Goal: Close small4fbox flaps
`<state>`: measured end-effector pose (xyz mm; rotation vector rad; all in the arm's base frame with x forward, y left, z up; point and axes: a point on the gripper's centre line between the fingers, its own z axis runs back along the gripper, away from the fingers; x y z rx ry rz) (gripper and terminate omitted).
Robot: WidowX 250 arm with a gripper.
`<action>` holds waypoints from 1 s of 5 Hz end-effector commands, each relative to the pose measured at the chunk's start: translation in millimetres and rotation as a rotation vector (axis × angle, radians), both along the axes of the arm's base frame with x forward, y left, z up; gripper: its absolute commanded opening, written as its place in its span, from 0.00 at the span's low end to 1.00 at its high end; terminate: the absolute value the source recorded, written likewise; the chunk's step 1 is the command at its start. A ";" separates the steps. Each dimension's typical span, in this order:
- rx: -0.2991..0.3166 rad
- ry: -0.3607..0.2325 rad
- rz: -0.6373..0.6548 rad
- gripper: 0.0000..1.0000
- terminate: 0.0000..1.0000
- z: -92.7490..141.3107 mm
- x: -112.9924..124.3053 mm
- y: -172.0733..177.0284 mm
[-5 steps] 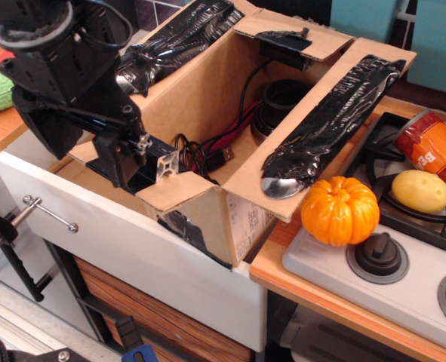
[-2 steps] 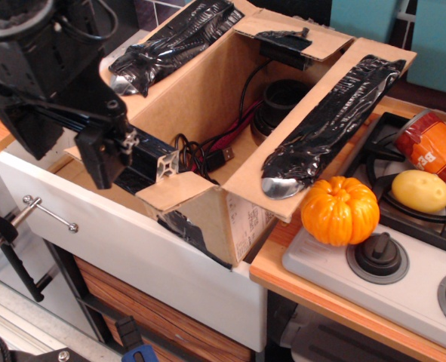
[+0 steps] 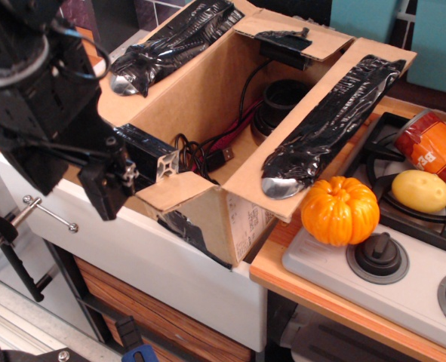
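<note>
Observation.image gives me one brown box (image 3: 207, 98), four flaps (image 3: 328, 121) open, two with crinkled black tape; my gripper (image 3: 109, 185) sits left, its opening unreadable.

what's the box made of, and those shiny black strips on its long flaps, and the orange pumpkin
The box looks like brown corrugated cardboard: matte, with raw cut edges. The strips on the right flap and the left flap look like black plastic tape, crinkled and glossy with bright glints. The pumpkin is probably plastic or rubber, given its smooth, even orange sheen.
</note>
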<state>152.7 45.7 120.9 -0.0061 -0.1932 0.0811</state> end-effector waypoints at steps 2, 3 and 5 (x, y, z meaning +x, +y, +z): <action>-0.049 -0.029 -0.011 1.00 0.00 -18.5 3.7 6.2; -0.063 -0.046 -0.034 1.00 0.00 -15.8 14.4 1.0; -0.011 -0.045 -0.078 1.00 0.00 12.2 38.0 -10.6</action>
